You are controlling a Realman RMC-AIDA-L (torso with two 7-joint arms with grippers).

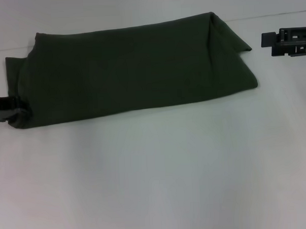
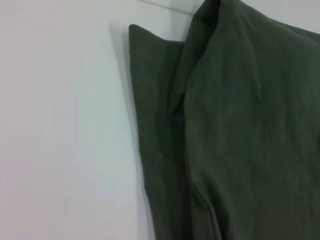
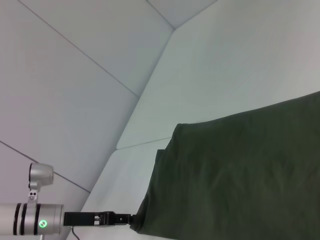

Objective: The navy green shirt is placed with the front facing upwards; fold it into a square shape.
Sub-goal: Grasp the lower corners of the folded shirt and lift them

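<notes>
Nearest you lies the bare white table surface, and beyond it the navy green shirt, a large dark olive-green cotton T-shirt already folded into a long band with only plain fabric showing on top. Its long axis runs left to right across the table, tilted a little so the right end sits farther off than the left. You will find it light, soft and limp: it will sag and drape wherever it is lifted, and the layers may slide apart if you take only the top one. Take hold at an end, pinching through every layer at the corners, so the band folds over as one piece.

At the near left corner of the band you have the left gripper, a dark claw low on the table and touching the cloth edge; it is still partly open, closing on that corner of the shirt, though the fingers are mostly hidden by fabric. From the right wrist view the same claw meets the shirt's end right at the hem.

Farther off, on the right, the right gripper hovers clear of the shirt's peaked far right end, near it but not touching. You cannot tell whether its jaws are parted or closed.
</notes>
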